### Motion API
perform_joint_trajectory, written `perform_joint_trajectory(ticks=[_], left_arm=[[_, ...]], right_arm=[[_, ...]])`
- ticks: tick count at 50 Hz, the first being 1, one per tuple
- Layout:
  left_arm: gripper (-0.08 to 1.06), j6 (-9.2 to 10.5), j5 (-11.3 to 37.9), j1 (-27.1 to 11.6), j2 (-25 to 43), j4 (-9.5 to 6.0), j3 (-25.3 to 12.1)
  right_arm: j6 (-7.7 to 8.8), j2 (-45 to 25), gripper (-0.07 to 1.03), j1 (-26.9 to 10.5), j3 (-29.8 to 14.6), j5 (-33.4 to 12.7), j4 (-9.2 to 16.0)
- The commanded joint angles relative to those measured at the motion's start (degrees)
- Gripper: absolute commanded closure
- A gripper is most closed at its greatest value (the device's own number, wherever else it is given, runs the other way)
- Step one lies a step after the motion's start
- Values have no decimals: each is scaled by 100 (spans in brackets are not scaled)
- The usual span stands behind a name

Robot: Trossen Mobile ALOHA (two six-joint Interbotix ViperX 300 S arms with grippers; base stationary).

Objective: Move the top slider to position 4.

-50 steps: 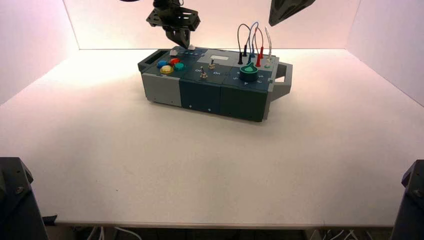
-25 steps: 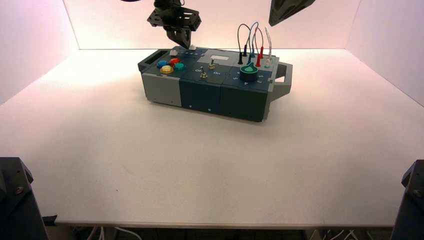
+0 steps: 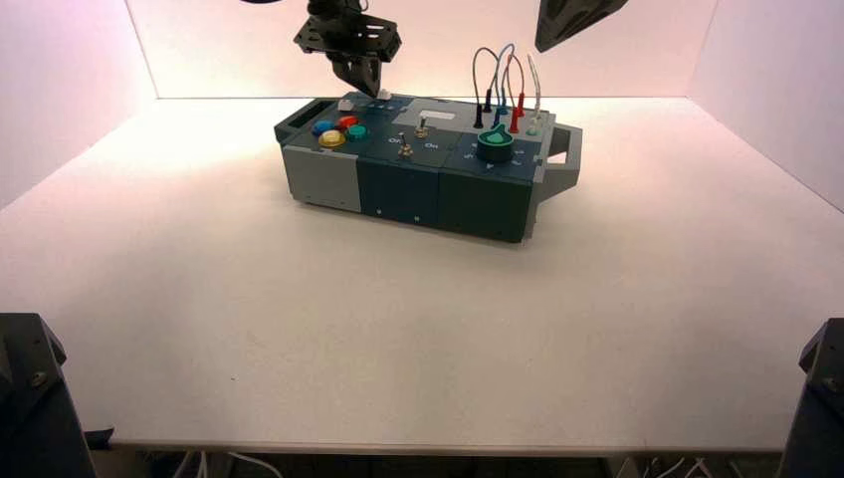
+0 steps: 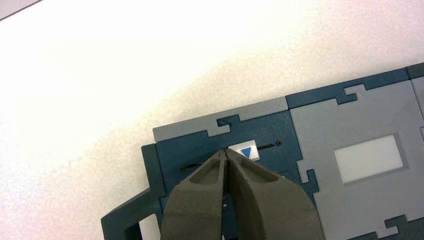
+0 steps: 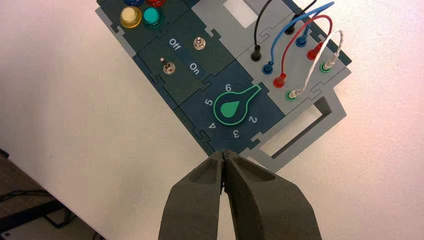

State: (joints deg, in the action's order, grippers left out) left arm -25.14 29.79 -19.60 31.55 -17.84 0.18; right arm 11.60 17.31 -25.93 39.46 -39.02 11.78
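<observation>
Bright, pinkish light falls from above; the tabletop (image 3: 418, 329) glares near the back wall and perhaps washes out in the left wrist view. The box (image 3: 428, 164) casts soft shadows.

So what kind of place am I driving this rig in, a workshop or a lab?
Most likely a lab test cell: a bare white table enclosed by plain white walls, holding only a practice box of buttons, switches and wires. The left end effector sits by the top slider.

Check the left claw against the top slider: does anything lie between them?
Nothing. In the left wrist view the left claw, shut, has its tips right at the top slider; no gap or object separates them.
</observation>
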Motion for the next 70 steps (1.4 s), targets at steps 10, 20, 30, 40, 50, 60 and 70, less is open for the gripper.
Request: perform_joint_trajectory(ticks=[10,20,30,40,50,60,70], left_arm=[[101,-18,-9,-114,-281,-9,-167],[101,-18,-9,-114,-290,0,-176],[101,-18,-9,-114,-308,9,-185],[101,-18,-9,-53,-387,44,-202],[101,-18,-9,0,-545,105,-193],[101,-9,53,-35,-633,79,-229],[101,70,264,-70,-773,79,-255]], right_arm=[[-18,53,98,9,-53,35,26],[-18,70,98,9,-35,35,26],[-26,105,98,9,-18,9,26],[-26,149,98,18,-9,-26,26],[-35,185,98,9,9,-35,26],[-35,202,98,9,9,-35,26],[-53,264,98,18,9,-35,26]])
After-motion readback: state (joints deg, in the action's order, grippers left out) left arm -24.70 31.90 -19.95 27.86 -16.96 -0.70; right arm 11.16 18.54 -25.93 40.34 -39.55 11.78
